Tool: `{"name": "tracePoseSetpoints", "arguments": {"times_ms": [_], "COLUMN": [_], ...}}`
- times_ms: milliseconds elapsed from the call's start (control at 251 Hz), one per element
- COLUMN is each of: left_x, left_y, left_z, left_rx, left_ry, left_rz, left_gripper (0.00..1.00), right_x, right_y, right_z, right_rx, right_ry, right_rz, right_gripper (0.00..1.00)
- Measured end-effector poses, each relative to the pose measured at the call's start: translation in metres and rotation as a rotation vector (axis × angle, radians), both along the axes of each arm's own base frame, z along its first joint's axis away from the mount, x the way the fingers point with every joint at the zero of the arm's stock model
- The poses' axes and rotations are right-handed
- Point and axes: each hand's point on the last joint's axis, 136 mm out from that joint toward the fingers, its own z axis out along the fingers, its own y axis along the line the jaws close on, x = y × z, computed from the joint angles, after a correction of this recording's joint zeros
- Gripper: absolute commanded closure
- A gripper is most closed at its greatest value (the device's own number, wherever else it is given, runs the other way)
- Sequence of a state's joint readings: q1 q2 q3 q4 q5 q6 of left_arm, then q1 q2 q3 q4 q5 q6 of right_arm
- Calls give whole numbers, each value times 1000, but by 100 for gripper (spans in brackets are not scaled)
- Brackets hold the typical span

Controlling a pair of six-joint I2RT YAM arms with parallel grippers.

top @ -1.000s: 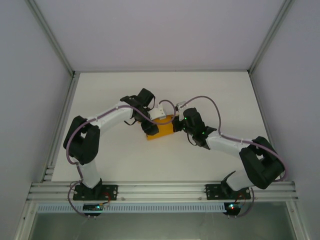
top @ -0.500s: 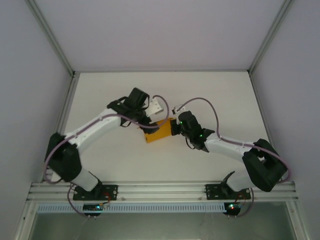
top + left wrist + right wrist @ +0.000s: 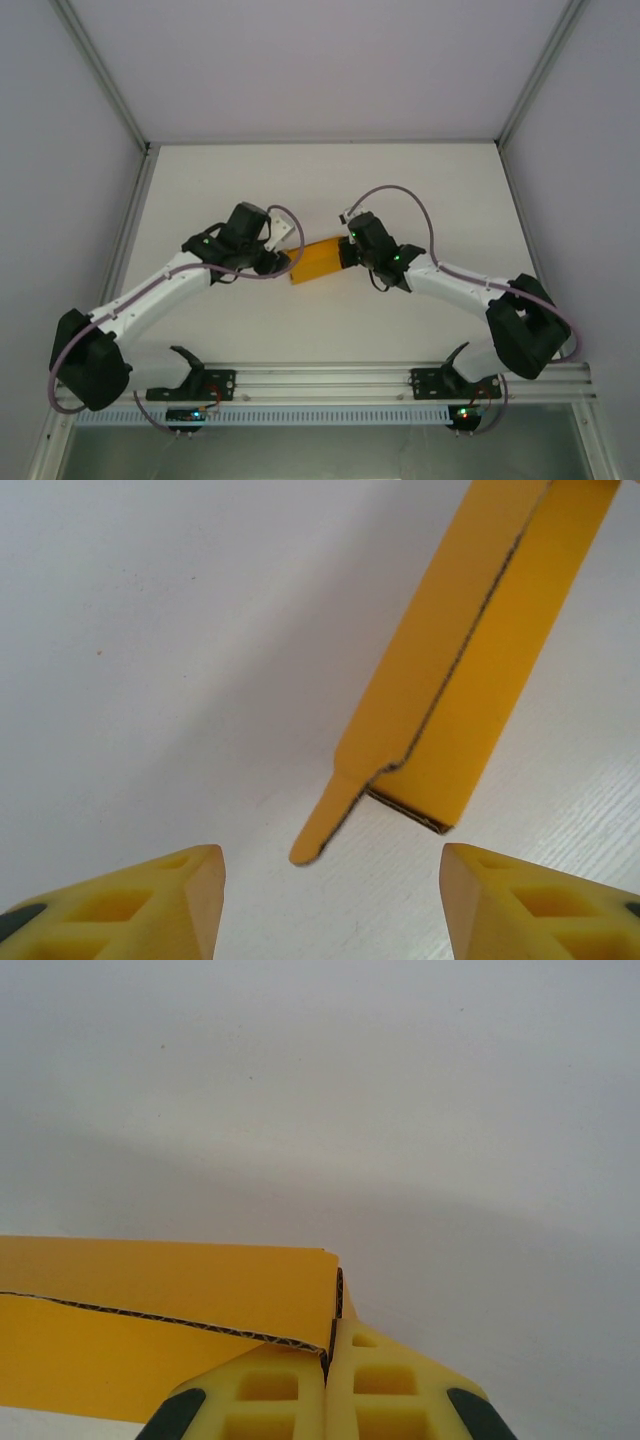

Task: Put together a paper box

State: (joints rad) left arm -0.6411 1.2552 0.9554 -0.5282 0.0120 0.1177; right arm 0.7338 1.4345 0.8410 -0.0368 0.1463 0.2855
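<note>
The paper box (image 3: 316,259) is an orange-yellow folded card held up above mid-table between both arms. My right gripper (image 3: 347,252) is shut on its right end; in the right wrist view the yellow fingers (image 3: 270,1390) pinch the corrugated edge of the paper box (image 3: 150,1290). My left gripper (image 3: 284,262) stands open just left of the card, touching nothing. In the left wrist view the paper box (image 3: 480,660) reaches down from the upper right, a narrow rounded tab (image 3: 325,825) sticks out at its near end, and the left gripper (image 3: 330,905) has only bare table between its fingertips.
The white table (image 3: 200,200) has an aluminium rail (image 3: 320,378) along its near edge and frame posts at the back corners. Grey walls close in left and right. Purple cables loop over both arms.
My left arm has drawn its gripper up and leftward off the card. My right gripper has shifted slightly left and toward the front, still holding the card, which has turned a little.
</note>
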Motion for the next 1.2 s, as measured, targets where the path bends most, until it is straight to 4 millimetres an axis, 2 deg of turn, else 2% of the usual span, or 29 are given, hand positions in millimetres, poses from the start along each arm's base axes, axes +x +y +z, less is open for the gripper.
{"name": "tracePoseSetpoints", "arguments": {"times_ms": [132, 184, 247, 279, 655, 902, 1201], "left_x": [8, 11, 13, 14, 23, 25, 17], "left_y": [-4, -6, -7, -8, -13, -17, -18], "left_z": [-13, -16, -18, -19, -13, -18, -16], "left_rx": [25, 36, 44, 46, -1, -108, -242], "left_ry": [36, 43, 48, 48, 89, 172, 345], "left_rz": [6, 0, -4, -6, 92, 343, 525], "left_gripper": [64, 67, 80, 82, 84, 84, 80], "right_x": [-3, -3, -3, -4, 1, -9, -16], "right_y": [2, 2, 4, 4, 4, 2, -1], "right_z": [-1, -1, 0, -1, -1, -2, -3], "right_rx": [2, 0, 1, -1, -19, -54, -87], "right_ry": [23, 30, 36, 39, 58, 63, 35], "right_rz": [10, 13, 17, 18, -14, -121, -190], "right_gripper": [100, 100, 100, 100, 100, 100, 100]}}
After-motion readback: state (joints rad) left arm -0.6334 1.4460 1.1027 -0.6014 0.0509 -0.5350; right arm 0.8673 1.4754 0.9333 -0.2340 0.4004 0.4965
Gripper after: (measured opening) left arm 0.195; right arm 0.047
